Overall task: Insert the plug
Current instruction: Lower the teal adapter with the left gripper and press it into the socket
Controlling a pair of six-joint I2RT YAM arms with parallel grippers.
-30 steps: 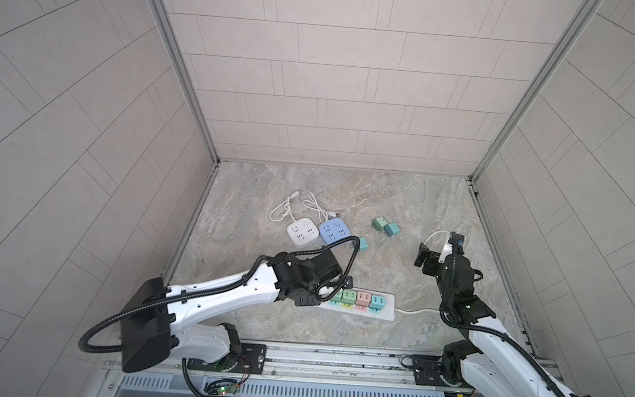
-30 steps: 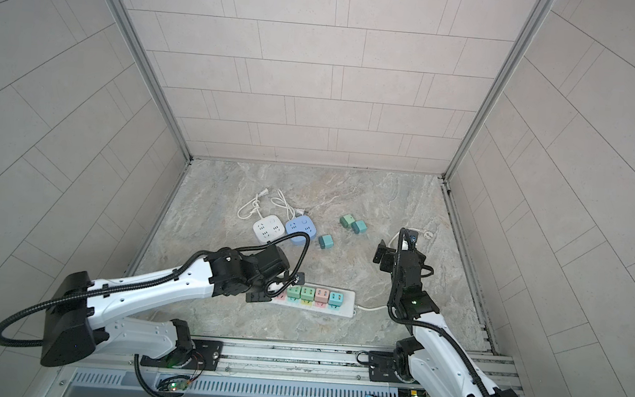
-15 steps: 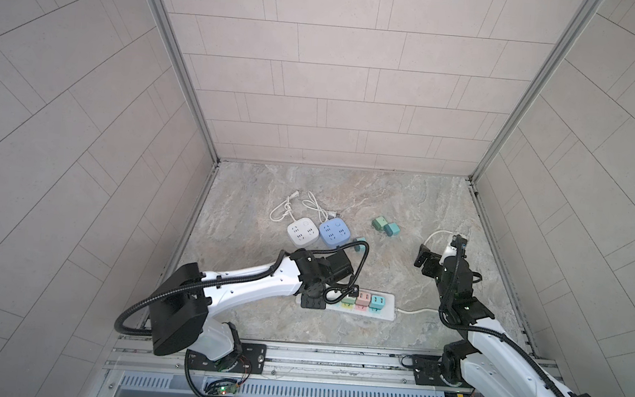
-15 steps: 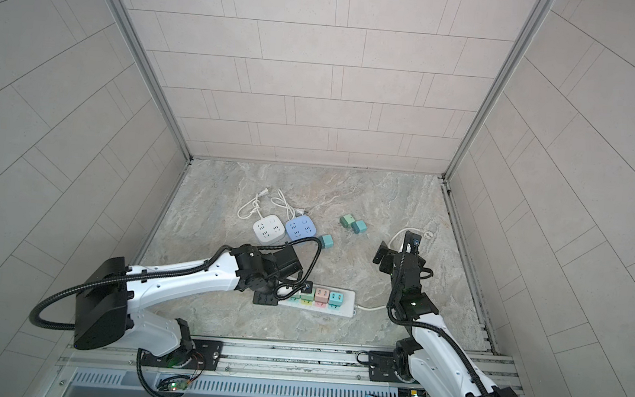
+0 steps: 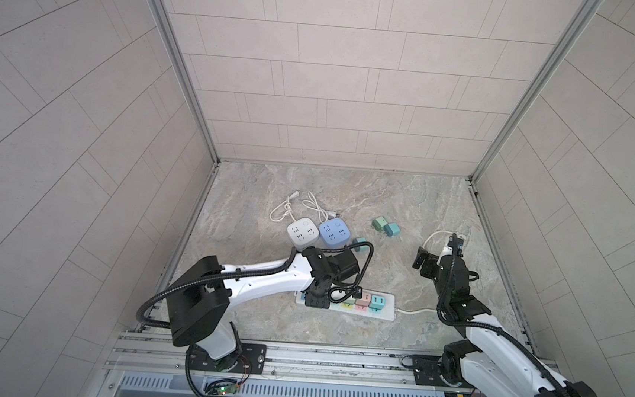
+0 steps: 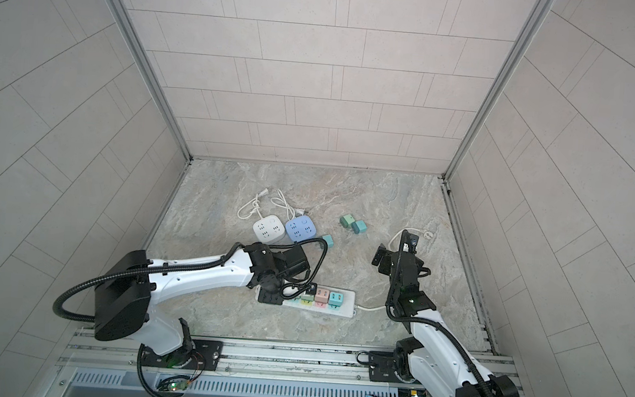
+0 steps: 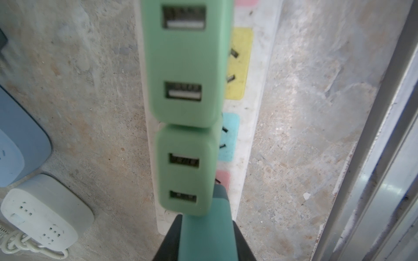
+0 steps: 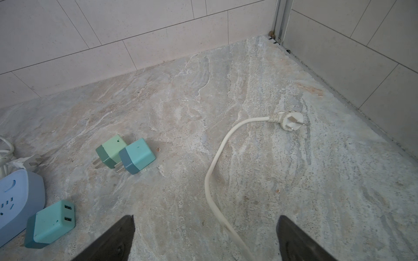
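Now over the strip

Left claw (image 5: 316,300), pinching a teal-green plug (image 7: 204,239), has swung in above the power strip's (image 5: 387,310) left end, just beside two seated green adapters (image 7: 184,167). Pressing down likely follows. Right claw (image 8: 204,223) spread, idle, well apart.

One power strip (image 5: 387,310). Two cube sockets (image 5: 301,234) (image 5: 333,233), white and blue. Three loose chargers (image 8: 112,149) (image 8: 138,156) (image 8: 52,223) on the floor, four plugged chargers (image 7: 181,67) (image 7: 184,169) (image 5: 364,299) (image 5: 377,302) in the strip, one held charger (image 7: 203,237).

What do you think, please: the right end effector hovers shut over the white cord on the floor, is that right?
Not quite: the right end effector is open, not shut; the right wrist view shows its fingers spread wide over the white cord on the floor.
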